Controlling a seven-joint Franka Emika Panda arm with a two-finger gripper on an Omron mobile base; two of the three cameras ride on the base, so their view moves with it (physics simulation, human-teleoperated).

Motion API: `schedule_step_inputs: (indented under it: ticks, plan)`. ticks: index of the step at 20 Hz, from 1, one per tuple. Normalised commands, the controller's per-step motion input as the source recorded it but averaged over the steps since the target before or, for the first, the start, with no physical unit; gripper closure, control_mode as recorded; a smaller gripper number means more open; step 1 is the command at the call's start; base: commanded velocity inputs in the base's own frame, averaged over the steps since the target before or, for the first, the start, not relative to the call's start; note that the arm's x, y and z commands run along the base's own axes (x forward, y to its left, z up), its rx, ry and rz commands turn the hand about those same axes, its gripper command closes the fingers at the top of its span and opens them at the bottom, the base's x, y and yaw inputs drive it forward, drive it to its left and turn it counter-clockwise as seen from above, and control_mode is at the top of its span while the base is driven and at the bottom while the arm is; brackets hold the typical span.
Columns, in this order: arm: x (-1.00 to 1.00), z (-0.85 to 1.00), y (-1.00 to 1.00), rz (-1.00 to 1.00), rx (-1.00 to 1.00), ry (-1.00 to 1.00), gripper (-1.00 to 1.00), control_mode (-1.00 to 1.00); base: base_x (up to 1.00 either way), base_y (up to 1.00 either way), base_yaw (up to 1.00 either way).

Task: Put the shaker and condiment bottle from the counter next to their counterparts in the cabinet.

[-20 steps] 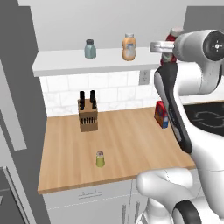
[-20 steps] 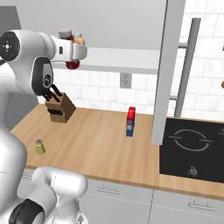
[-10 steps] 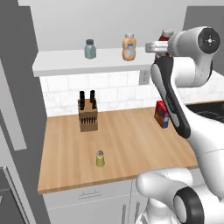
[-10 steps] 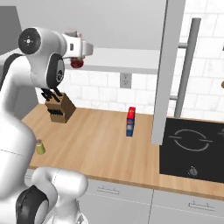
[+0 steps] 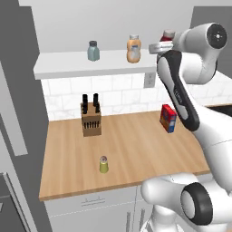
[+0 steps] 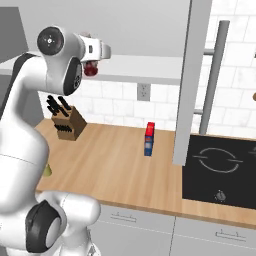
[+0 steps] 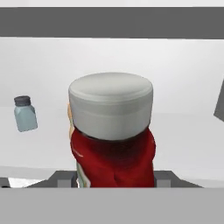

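Condiment bottle (image 7: 111, 131) nearer cabinet (image 5: 90, 65)

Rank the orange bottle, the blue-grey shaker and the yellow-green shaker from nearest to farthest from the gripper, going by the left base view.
1. Orange bottle, on the shelf, beside the gripper.
2. Blue-grey shaker, further left along the shelf.
3. Yellow-green shaker, down on the counter near its front edge.

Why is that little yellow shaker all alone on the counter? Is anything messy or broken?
Nothing looks spilled or broken. The shaker stands upright on the counter, waiting its turn. The gripper holds the condiment bottle up by the cabinet shelf, right of the pale orange bottle and the blue-grey shaker.
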Motion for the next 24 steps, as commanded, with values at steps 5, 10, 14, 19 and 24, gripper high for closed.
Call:
schedule_step_inputs:
  ticks: [5, 10, 14, 19, 24]
  plan:
    - [0.34, -0.3, 0.0, 0.1, -0.05, 0.0, 1.0, -1.0, 0.0, 0.0, 0.0]
    - [0.33, -0.04, 0.0, 0.06, -0.01, 0.0, 1.0, -1.0, 0.0, 0.0, 0.0]
    - [0.39, -0.04, 0.0, 0.02, -0.03, 0.01, 1.0, -1.0, 0.0, 0.0, 0.0]
    - [0.38, 0.0, 0.0, 0.0, -0.01, 0.05, 1.0, -1.0, 0.0, 0.0, 0.0]
    - [0.46, 0.0, 0.0, 0.02, 0.0, 0.11, 1.0, -1.0, 0.0, 0.0, 0.0]
